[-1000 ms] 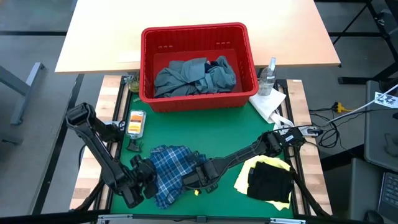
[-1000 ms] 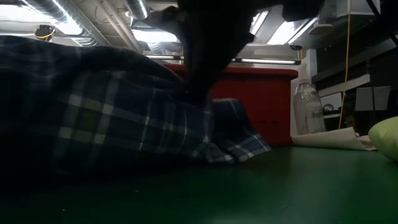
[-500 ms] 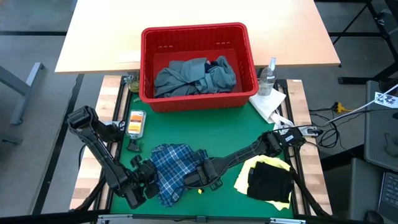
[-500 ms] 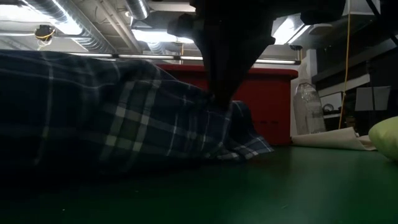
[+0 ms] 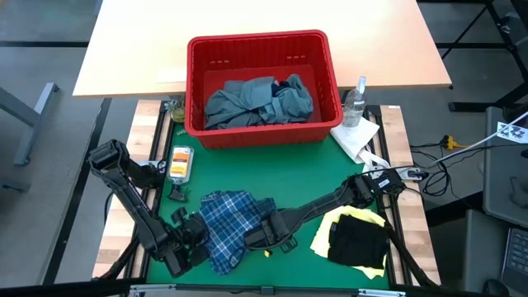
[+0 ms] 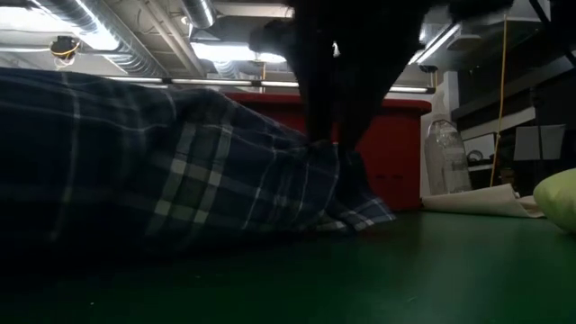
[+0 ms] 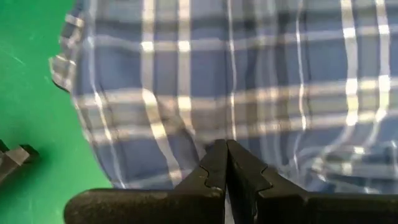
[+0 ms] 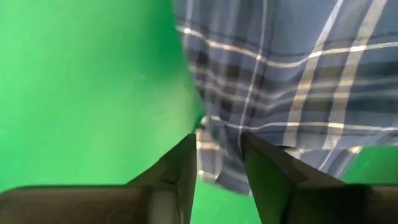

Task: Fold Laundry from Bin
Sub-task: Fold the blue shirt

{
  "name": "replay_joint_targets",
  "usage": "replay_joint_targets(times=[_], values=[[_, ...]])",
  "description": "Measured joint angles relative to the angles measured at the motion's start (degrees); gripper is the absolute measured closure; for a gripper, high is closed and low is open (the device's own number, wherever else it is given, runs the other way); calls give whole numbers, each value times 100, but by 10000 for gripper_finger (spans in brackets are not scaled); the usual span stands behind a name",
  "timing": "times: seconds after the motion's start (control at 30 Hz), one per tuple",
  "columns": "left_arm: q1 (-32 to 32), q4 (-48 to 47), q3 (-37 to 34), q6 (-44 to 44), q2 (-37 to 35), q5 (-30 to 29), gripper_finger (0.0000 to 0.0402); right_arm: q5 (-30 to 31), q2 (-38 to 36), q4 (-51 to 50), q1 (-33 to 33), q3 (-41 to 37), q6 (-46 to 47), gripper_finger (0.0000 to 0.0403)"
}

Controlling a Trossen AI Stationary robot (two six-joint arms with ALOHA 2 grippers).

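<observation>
I see my right claw [image 8: 219,158] parted over the plaid shirt [image 5: 227,223] edge, gripping nothing; my left claw [image 7: 225,163] pinches shut on the shirt.

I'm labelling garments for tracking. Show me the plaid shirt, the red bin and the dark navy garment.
plaid shirt [image 5: 224,227], high view, middle of the cloth.
red bin [image 5: 257,41], high view, far rim.
dark navy garment [image 5: 357,241], high view, its centre.

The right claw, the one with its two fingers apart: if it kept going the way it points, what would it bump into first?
Most likely the plaid shirt. The right claw has an edge of that cloth between its open fingers, with the shirt spreading just ahead over the green mat. How close it is cannot be judged exactly.
</observation>
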Motion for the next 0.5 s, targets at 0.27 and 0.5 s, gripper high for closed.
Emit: replay_joint_targets(times=[0.27,0.5], values=[[-1,-17,524,571,0,36,402,-309,-274,-245,21,359,15,271],[1,28,767,753,-2,-321,402,372,-439,161,0,364,158,271]])
